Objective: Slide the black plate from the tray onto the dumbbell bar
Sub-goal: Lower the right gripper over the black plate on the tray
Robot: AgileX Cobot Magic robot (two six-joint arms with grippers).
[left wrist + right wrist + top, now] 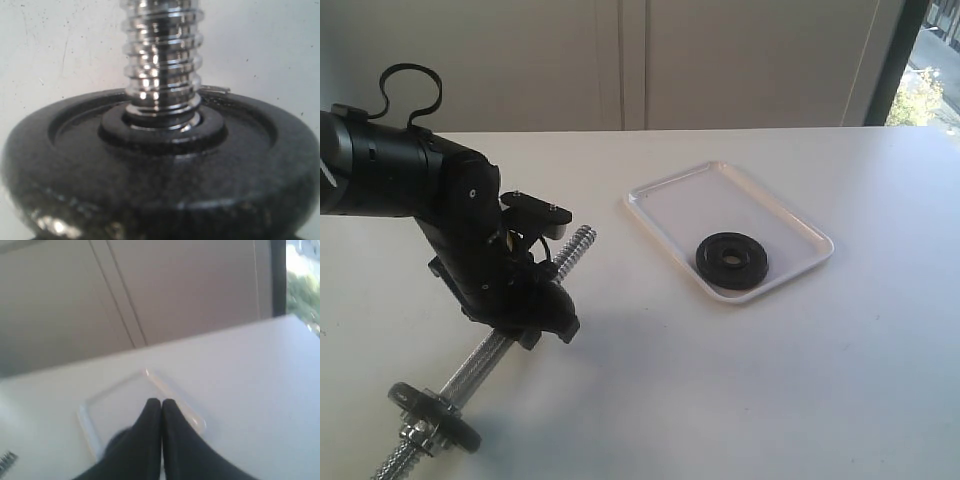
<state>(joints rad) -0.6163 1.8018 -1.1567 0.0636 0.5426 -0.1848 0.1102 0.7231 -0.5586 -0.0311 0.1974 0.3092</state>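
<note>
My left claw [535,308] clamps the dumbbell bar [575,245] at left; my right claw [161,401] is pinched closed, empty; the black plate [732,258] lies in the tray [720,200].

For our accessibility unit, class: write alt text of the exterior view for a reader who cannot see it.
A black robot arm's left gripper clamps a chrome dumbbell bar slanting across a white table, with a dark disc threaded on the bar's lower end. To the right, the black plate lies flat in a white tray.
</note>
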